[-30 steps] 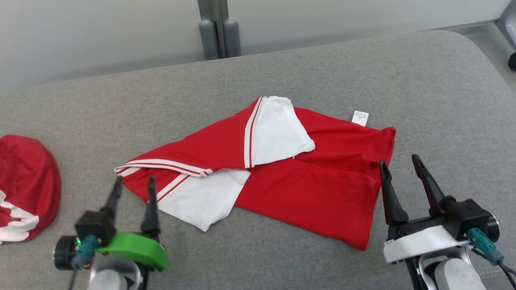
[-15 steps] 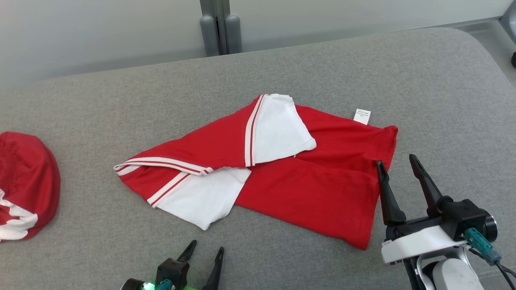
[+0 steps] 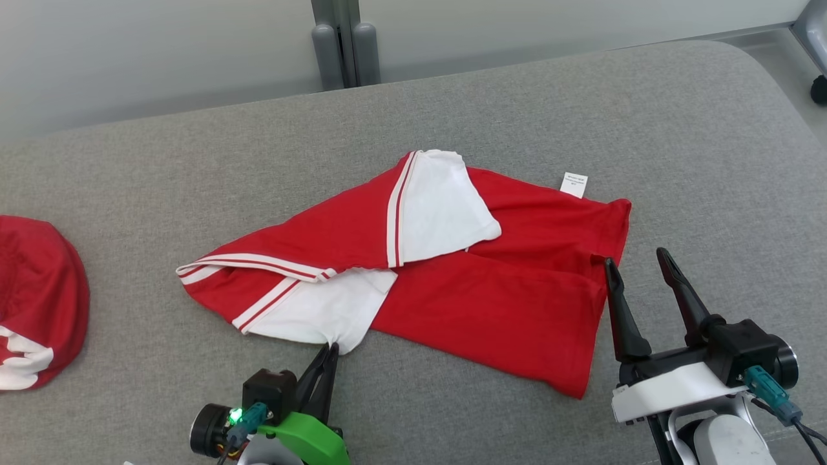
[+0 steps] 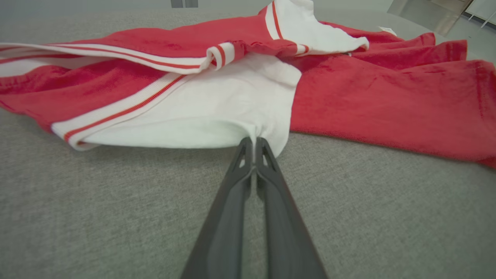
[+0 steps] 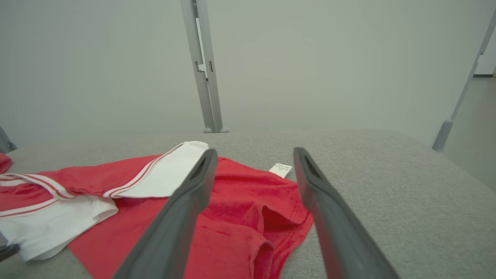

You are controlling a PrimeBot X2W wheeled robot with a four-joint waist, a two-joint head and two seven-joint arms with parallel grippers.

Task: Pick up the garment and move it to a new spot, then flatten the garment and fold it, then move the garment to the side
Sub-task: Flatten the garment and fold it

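Where left end effector (image 4: 254, 142) pinches, garment (image 4: 217, 100) hidden

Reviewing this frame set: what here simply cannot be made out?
- Label: print too small, head view and right wrist view.
- Second red cloth: cut off by head view's left edge.
- Left gripper: how much of the garment its fingers pinch, hidden by the fingers themselves, left wrist view.
- Garment's lower layers: covered by its own folds.

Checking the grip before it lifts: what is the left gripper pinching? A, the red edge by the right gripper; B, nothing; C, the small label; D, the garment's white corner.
D: in the left wrist view the left gripper has its fingers closed on the white corner, and the fabric puckers at the tips.
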